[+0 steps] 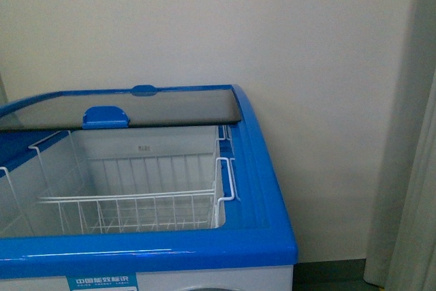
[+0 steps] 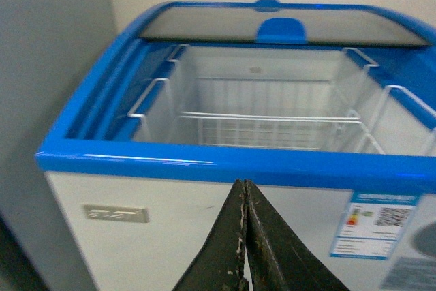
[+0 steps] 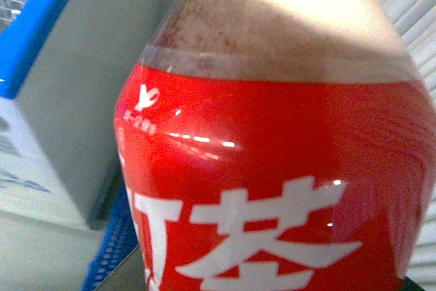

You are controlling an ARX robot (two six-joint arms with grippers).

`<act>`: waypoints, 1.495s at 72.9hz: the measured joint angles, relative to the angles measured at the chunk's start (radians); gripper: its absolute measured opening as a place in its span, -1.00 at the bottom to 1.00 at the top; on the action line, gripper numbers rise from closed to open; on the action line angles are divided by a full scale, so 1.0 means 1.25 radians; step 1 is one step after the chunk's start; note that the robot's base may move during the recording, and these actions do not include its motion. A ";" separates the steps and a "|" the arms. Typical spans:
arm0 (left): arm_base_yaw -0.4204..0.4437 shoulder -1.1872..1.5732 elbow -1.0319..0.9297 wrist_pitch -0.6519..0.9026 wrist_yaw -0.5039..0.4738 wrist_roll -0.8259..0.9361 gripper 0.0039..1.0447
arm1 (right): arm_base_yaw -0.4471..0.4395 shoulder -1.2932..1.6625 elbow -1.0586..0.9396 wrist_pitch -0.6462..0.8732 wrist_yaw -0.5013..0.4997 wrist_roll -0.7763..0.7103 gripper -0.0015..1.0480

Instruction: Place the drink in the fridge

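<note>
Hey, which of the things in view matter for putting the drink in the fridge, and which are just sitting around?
For the job: drink; fridge, its glass lid open; wire basket inside.
Just around: grey curtain; blue plastic basket; energy label.

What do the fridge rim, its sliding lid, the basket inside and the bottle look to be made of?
Fridge rim: glossy blue moulded plastic, judging by its sharp streak highlights.
Lid: likely a dark glass pane, with a blue plastic handle.
Basket: thin white-coated wire in an open grid, probably metal.
Bottle: clear plastic with a glossy red film label; glints run across it.
</note>
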 joint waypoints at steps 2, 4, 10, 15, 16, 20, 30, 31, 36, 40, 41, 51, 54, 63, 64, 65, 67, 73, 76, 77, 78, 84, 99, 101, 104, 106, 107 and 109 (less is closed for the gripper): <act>-0.013 -0.004 -0.003 0.000 0.000 0.000 -0.96 | -0.003 0.036 0.027 0.022 -0.001 -0.053 -0.31; -0.016 -0.005 -0.005 0.000 -0.001 -0.001 -0.96 | -0.003 0.062 0.046 0.038 -0.002 -0.077 -0.31; -0.019 -0.009 -0.011 0.000 -0.010 -0.001 -0.96 | 0.002 0.150 0.117 0.078 -0.032 -0.198 -0.31; -0.020 -0.016 -0.019 0.000 -0.012 -0.001 -0.96 | 0.031 0.274 0.204 0.118 -0.076 -0.354 -0.31; -0.020 -0.016 -0.020 0.000 -0.012 -0.001 -0.96 | 0.036 0.289 0.214 0.120 -0.081 -0.373 -0.31; -0.021 -0.019 -0.022 0.000 -0.012 -0.001 -0.96 | 0.063 0.354 0.257 0.120 -0.090 -0.467 -0.31; -0.021 -0.036 -0.037 0.003 -0.013 -0.001 -0.96 | 0.149 0.502 0.390 0.081 -0.073 -0.647 -0.31; -0.021 -0.039 -0.041 0.003 -0.013 -0.001 -0.96 | 0.158 0.514 0.403 0.076 -0.070 -0.654 -0.31; -0.021 -0.052 -0.056 0.002 -0.013 -0.001 -0.96 | 0.211 0.585 0.483 0.052 -0.054 -0.685 -0.31; -0.021 -0.053 -0.056 0.003 -0.011 -0.001 -0.96 | 0.259 0.641 0.549 0.038 -0.038 -0.693 -0.31; -0.021 -0.054 -0.056 0.003 -0.012 -0.001 -0.96 | 0.268 0.653 0.563 0.034 -0.036 -0.692 -0.31; -0.022 -0.056 -0.056 0.003 -0.013 -0.001 -0.96 | 0.408 0.815 0.736 0.009 -0.018 -0.657 -0.31; -0.022 -0.056 -0.056 0.003 -0.013 -0.001 -0.96 | 0.436 0.847 0.762 0.016 -0.015 -0.640 -0.31; -0.022 -0.056 -0.056 0.003 -0.013 -0.001 -0.96 | 0.500 0.929 0.812 0.038 -0.004 -0.573 -0.31; -0.022 -0.056 -0.056 0.003 -0.013 -0.001 -0.96 | 0.504 0.936 0.816 0.040 -0.004 -0.570 -0.31; -0.022 -0.056 -0.056 0.003 -0.013 -0.001 -0.96 | 0.512 0.950 0.825 0.042 -0.002 -0.558 -0.31; -0.022 -0.056 -0.056 0.003 -0.013 -0.001 -0.96 | 0.524 0.970 0.837 0.046 0.000 -0.543 -0.31; -0.022 -0.056 -0.056 0.003 -0.013 -0.001 -0.96 | 0.548 1.019 0.864 0.057 0.005 -0.523 -0.31; -0.022 -0.056 -0.056 0.003 -0.013 -0.001 -0.96 | 0.558 1.039 0.873 0.060 0.006 -0.521 -0.31; -0.022 -0.056 -0.056 0.003 -0.013 -0.001 -0.96 | 0.560 1.044 0.875 0.060 0.007 -0.520 -0.31; -0.022 -0.056 -0.056 0.003 -0.013 -0.001 -0.96 | 0.562 1.049 0.877 0.061 0.008 -0.519 -0.31; -0.022 -0.056 -0.056 0.003 -0.013 -0.001 -0.96 | 0.576 1.085 0.895 0.070 0.015 -0.519 -0.31; -0.022 -0.056 -0.056 0.003 -0.013 -0.001 -0.96 | 0.601 1.147 0.937 0.074 0.025 -0.539 -0.31; -0.022 -0.056 -0.056 0.003 -0.013 -0.001 -0.96 | 0.603 1.152 0.942 0.074 0.025 -0.542 -0.31; -0.022 -0.056 -0.056 0.003 -0.013 -0.001 -0.96 | 0.608 1.164 0.950 0.075 0.024 -0.548 -0.31; -0.022 -0.056 -0.056 0.003 -0.013 -0.001 -0.96 | 0.611 1.173 0.957 0.076 0.025 -0.554 -0.31; -0.022 -0.056 -0.056 0.003 -0.013 -0.001 -0.96 | 0.612 1.176 0.959 0.078 0.025 -0.557 -0.31; -0.022 -0.056 -0.056 0.003 -0.013 -0.001 -0.96 | 0.613 1.181 0.962 0.080 0.026 -0.562 -0.31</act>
